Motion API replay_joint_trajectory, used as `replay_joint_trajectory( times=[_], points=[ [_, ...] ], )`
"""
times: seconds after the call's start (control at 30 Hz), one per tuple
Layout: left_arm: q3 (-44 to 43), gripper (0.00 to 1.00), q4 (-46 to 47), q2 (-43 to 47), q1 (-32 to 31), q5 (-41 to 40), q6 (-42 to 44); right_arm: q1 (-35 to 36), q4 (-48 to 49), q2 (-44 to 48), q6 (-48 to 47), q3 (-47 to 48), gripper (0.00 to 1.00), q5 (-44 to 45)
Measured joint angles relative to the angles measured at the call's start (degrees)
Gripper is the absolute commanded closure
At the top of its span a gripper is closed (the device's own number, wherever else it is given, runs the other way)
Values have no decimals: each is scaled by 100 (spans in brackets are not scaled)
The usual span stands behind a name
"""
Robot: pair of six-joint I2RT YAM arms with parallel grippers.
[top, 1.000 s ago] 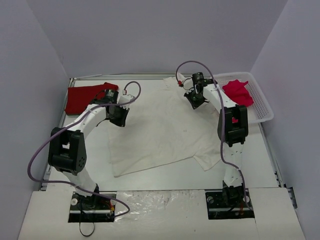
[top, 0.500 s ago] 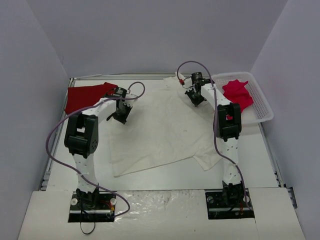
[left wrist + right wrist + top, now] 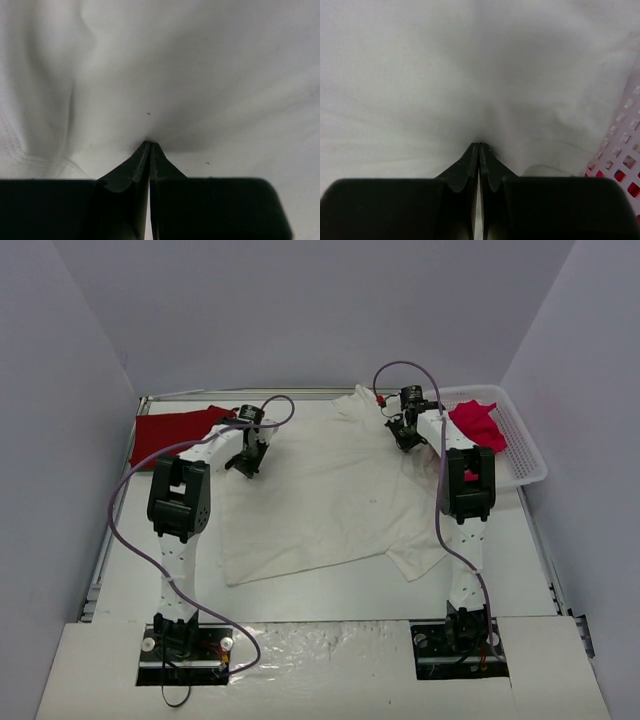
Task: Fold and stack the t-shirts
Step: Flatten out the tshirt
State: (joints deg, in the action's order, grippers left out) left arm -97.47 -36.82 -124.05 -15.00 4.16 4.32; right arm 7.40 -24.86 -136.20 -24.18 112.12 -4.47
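Shirts: three. The white shirt lies spread in the middle, the red shirt lies flat at the far left, and the pink shirt is crumpled in the basket.
Basket: one, far right.
Left gripper: clenched, pinching the white shirt's far-left edge.
Right gripper: clenched on the white shirt beside the basket.
Change: both arms reach farther out than a second ago, and the right gripper is nearer the basket.

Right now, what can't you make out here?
Top view: left hand and right hand cover their pinch points on the cream-white t-shirt.
Wrist views: too close; how much cloth the shut fingers hold is hidden.
Red t-shirt: partly hidden behind the left arm.
Pinkish-red t-shirt: crumpled, shape unclear.
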Motion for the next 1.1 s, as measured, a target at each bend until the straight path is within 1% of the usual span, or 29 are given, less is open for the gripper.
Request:
replay_joint_trajectory(
  times=[0.37, 0.6, 0.93, 1.0, 1.1],
  points=[
    [-1182, 98, -225, -710, 0, -168, -28, -11, 138, 144, 15, -262, 100, 140],
    [-2446, 98, -549, -1449, 0, -297, -24, 22, 116, 144, 46, -262, 100, 363],
    [-4588, 98, -1311, -2625, 17, -498, -13, 184, -83, 136, 170, -199, 100, 688],
    [-4861, 98, -1388, -2771, 31, -560, 4, 243, -157, 127, 186, -153, 100, 734],
    [-4905, 98, -1412, -2791, 50, -588, 15, 352, -245, 114, 186, -92, 100, 817]
  ],
)
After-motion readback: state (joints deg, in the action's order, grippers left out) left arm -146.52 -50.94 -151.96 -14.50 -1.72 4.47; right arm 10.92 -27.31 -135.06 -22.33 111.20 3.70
